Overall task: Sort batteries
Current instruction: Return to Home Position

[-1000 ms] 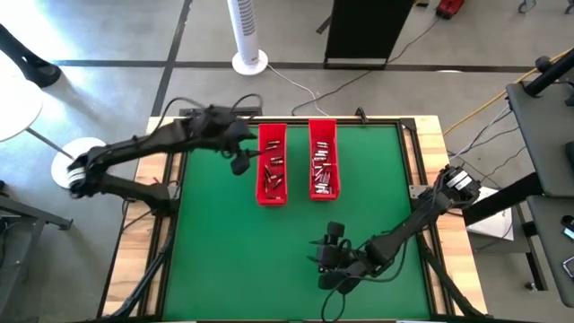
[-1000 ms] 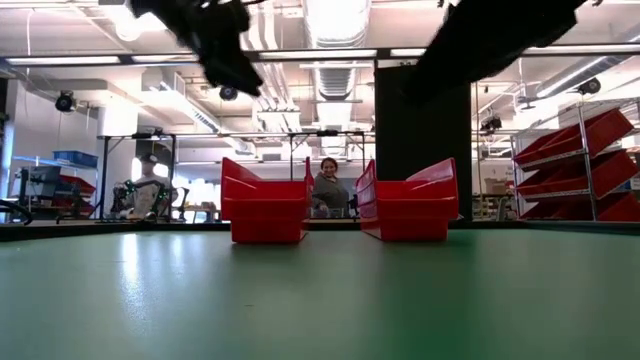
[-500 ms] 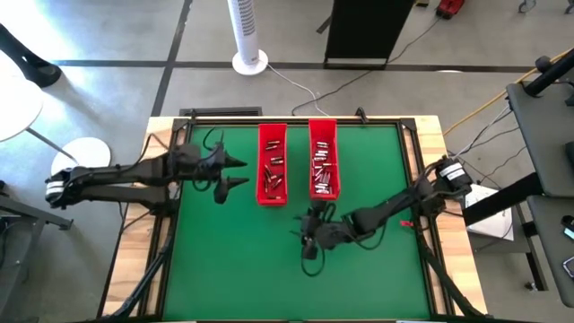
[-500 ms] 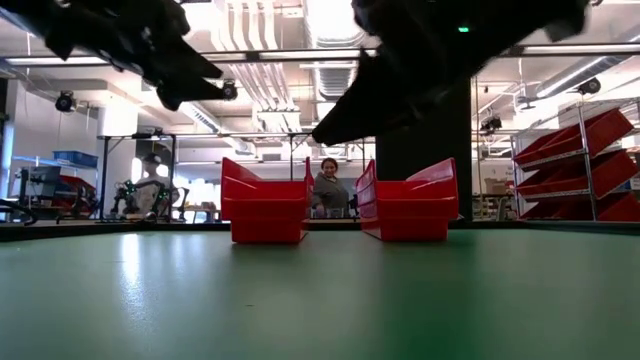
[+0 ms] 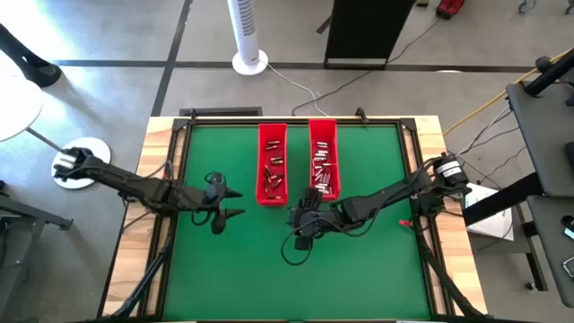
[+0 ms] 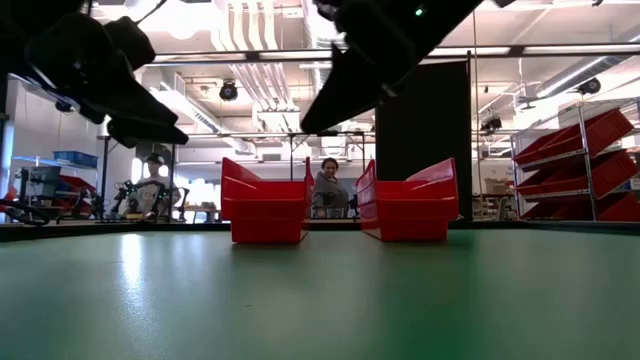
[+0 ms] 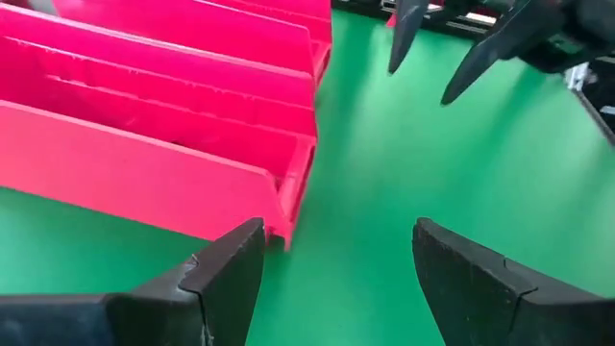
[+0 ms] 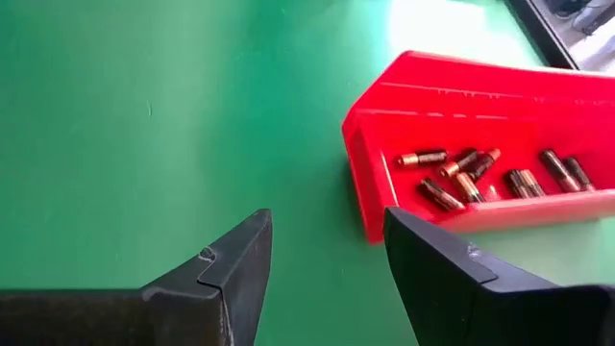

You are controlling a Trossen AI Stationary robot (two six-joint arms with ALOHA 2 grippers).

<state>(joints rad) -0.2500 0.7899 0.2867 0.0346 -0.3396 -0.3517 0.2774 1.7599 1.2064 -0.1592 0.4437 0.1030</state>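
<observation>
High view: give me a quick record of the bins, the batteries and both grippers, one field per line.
left red bin: on the green mat, holds darker batteries
right red bin: alongside, a gap between, holds mostly silvery batteries
left gripper: open, empty, over the mat left of the bins
right gripper: open, empty, over the mat by the bins' near ends

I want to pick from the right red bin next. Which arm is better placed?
Right, probably. The right gripper hangs open close to the right red bin's near end. The left gripper, also open, sits on the far side of the left red bin, which stands between.
</observation>
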